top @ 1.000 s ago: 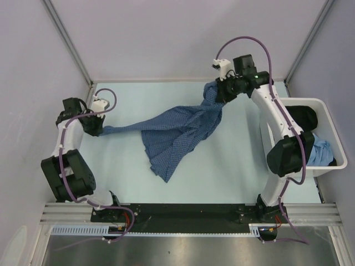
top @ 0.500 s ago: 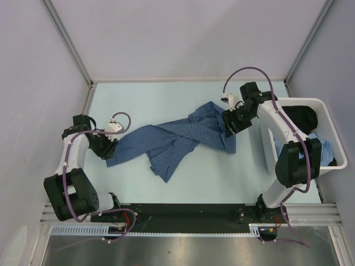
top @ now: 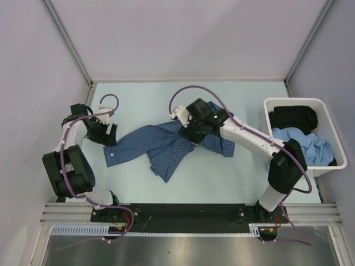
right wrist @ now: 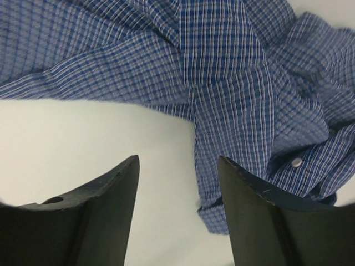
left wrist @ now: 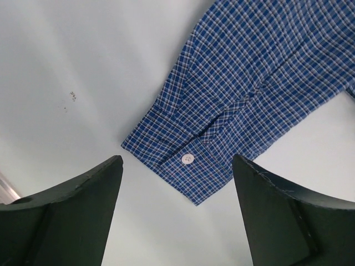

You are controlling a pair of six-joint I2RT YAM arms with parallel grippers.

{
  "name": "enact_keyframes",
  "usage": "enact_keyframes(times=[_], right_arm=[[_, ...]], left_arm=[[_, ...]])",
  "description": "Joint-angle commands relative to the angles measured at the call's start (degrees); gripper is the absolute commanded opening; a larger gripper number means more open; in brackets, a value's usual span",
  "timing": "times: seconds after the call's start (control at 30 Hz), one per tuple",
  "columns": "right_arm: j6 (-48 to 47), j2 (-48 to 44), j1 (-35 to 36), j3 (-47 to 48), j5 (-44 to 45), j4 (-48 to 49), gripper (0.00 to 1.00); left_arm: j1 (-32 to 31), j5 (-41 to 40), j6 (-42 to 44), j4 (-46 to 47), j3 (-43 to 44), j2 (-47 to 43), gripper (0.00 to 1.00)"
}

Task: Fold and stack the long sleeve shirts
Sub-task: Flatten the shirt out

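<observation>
One long sleeve shirt (top: 161,147), dark blue with a fine white check, lies crumpled across the middle of the table, with one sleeve stretched out to the left. My left gripper (top: 108,136) hovers open just above that sleeve's end. In the left wrist view the cuff (left wrist: 183,149) with its white button (left wrist: 187,158) lies flat on the table below the left gripper (left wrist: 177,160), gripped by neither finger. My right gripper (top: 191,133) is open over the bunched body of the shirt. Nothing sits between the jaws of the right gripper (right wrist: 177,160), and the checked cloth (right wrist: 233,83) lies below and to the right.
A white bin (top: 330,166) stands at the right edge, holding a black garment (top: 294,117) and a light-blue one (top: 308,145). Grey walls close in the table at the back and on both sides. Bare pale table (top: 244,177) shows in front of the shirt.
Both grippers have opened and let go of the shirt, which has dropped from stretched in the air to lying on the table. The right arm has swung left and nearer, over the shirt's middle.
</observation>
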Motion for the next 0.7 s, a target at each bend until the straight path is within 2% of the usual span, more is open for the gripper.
enact_keyframes(times=[0.0,0.17,0.3,0.47,0.67], right_arm=[[2.2,5.1,4.7,-0.6,14.9,12.1,0.62],[3.5,12.4,7.9,3.1,19.8,12.4,0.63],[2.6,15.3,8.4,2.3,24.0,14.5,0.63],[2.2,14.6,8.3,2.9,27.8,15.3,0.58],[-0.9,13.4,5.5,3.9,28.3,14.5,0.53]], left_arm=[[0.6,-1.1,-7.3,3.1,1.9,1.3,0.86],[0.6,-2.1,-7.5,4.0,-0.3,0.5,0.87],[0.9,-2.5,-7.0,4.5,-1.4,-0.4,0.87],[1.3,-3.2,-6.5,4.8,-1.5,-0.5,0.87],[1.6,-3.5,-6.0,5.0,-0.8,0.5,0.87]])
